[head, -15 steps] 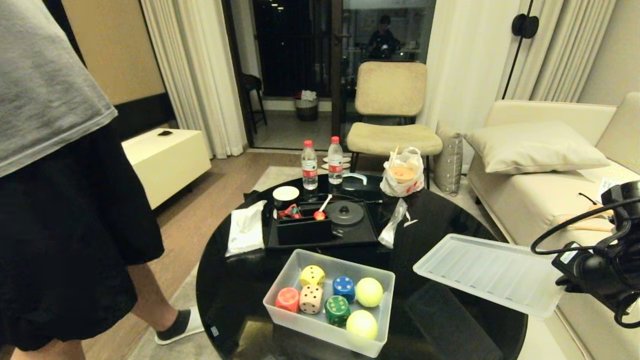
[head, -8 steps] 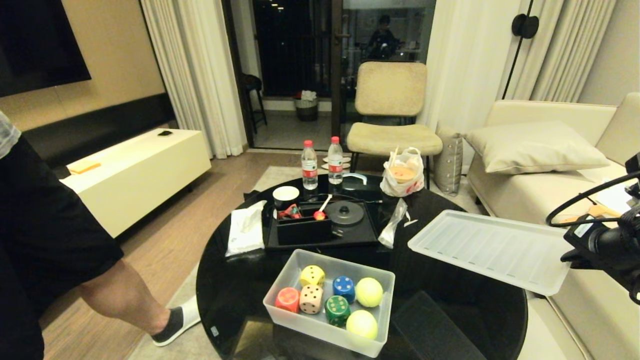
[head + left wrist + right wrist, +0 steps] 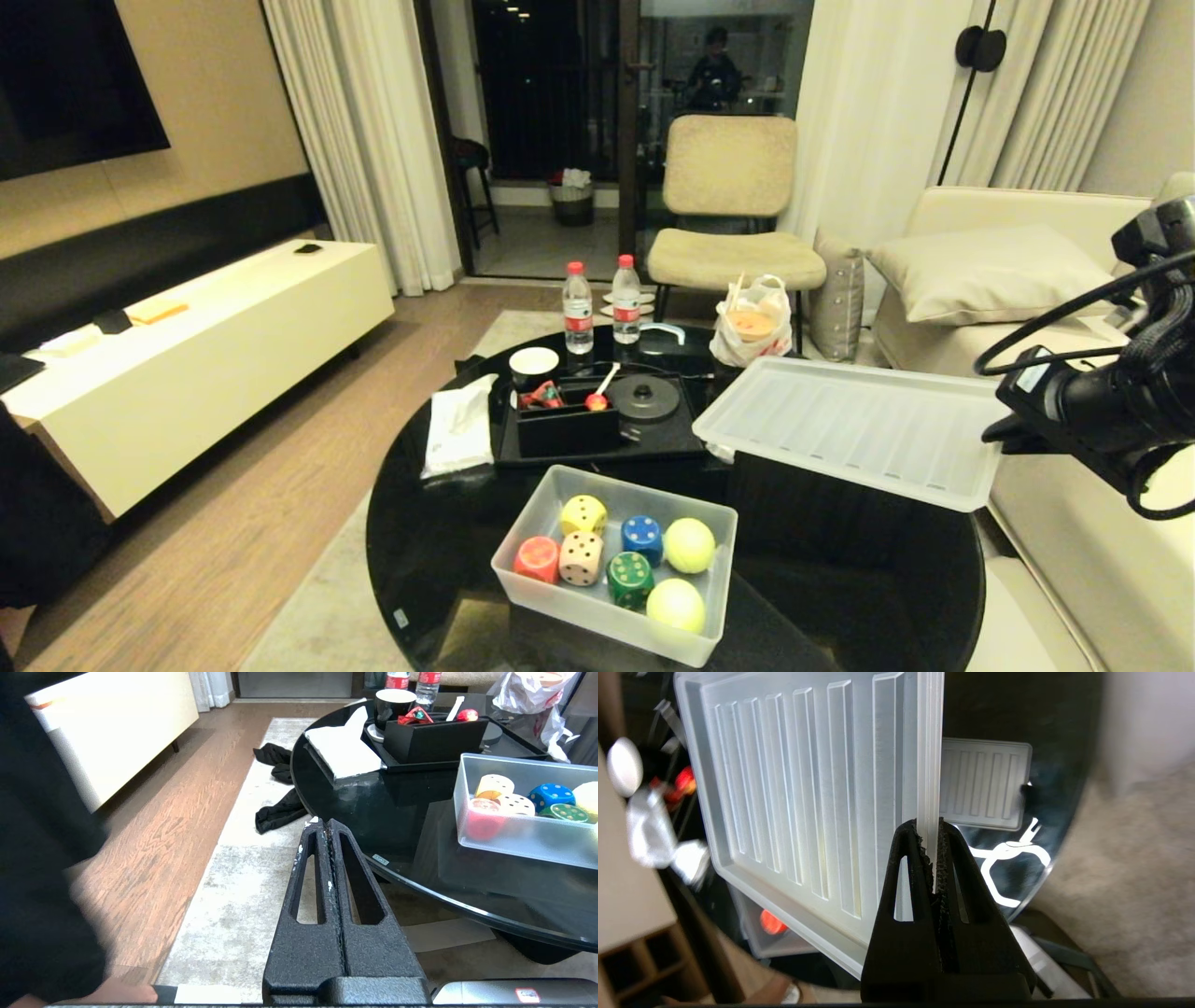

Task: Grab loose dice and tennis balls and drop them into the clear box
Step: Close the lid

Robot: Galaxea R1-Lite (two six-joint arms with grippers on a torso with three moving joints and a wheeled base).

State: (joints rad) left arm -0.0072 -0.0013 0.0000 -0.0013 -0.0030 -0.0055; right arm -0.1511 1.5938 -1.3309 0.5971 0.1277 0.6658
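Since a second ago the ribbed lid (image 3: 854,431) has risen off the right side of the round black table (image 3: 439,560) and swung toward its middle; it now hangs tilted in the air, its near edge past the right rear of the clear box (image 3: 611,621). The person who filled the left of the head view has gone almost wholly out of sight; only a dark edge remains at the lower left. The box and its contents have not shifted.

The right gripper (image 3: 933,833) is clamped on the lid's rim, the thin plastic edge pinched between its closed fingers. The left gripper (image 3: 328,826) hangs off the table's left edge over the rug (image 3: 243,896), fingers pressed together on nothing.

The table is glossy and mirrors the lid. Behind the box sit a black tray (image 3: 597,443), two water bottles (image 3: 578,308), a white tissue pack (image 3: 457,429) and a plastic bag (image 3: 752,327). Beyond the table stand a beige chair (image 3: 733,201) and a sofa (image 3: 1008,364).

The box is open at the table's near edge. In it lie the five dice (image 3: 582,557), yellow, red, tan, blue and green, and the two tennis balls (image 3: 689,545) on the right.
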